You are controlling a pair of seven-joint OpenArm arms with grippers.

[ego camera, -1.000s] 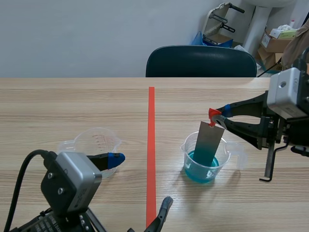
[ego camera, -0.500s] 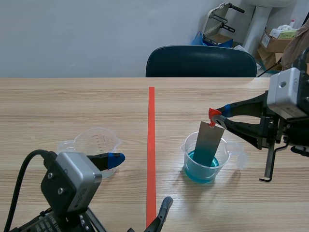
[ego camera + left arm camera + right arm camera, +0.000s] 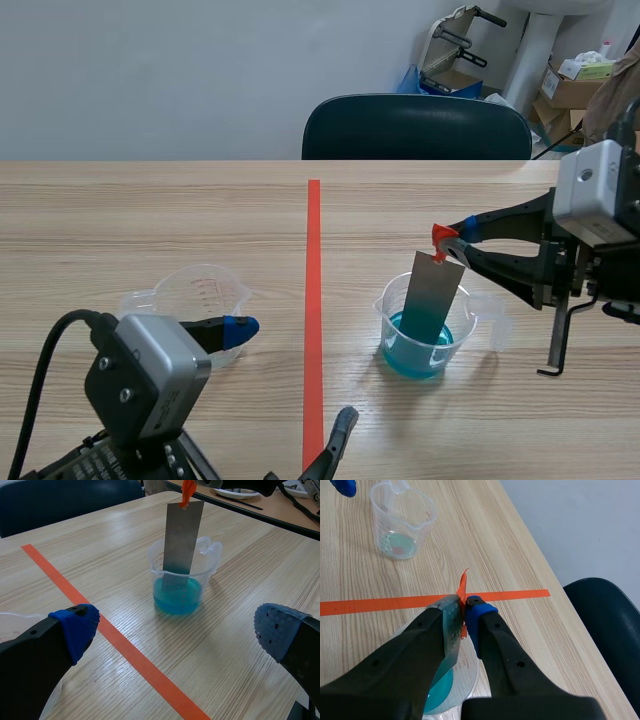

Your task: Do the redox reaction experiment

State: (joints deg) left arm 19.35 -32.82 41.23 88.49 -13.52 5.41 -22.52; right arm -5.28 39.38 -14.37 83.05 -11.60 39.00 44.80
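A grey metal strip point(image 3: 431, 296) point(image 3: 181, 542) with an orange-red tab point(image 3: 439, 238) point(image 3: 463, 597) at its upper end stands tilted in a clear beaker of blue liquid point(image 3: 426, 330) point(image 3: 179, 582), its lower end dipped in the liquid. My right gripper point(image 3: 452, 241) point(image 3: 463, 614) is shut on the tab above the beaker. An empty clear beaker point(image 3: 198, 301) point(image 3: 402, 521) stands left of the tape line. My left gripper point(image 3: 175, 632) is open, low over the table beside the empty beaker, with nothing between its fingers; one blue fingertip point(image 3: 240, 328) shows near that beaker.
An orange-red tape line point(image 3: 313, 300) runs down the middle of the wooden table. A dark chair point(image 3: 415, 128) stands behind the far edge. Boxes and clutter point(image 3: 575, 80) sit at the back right.
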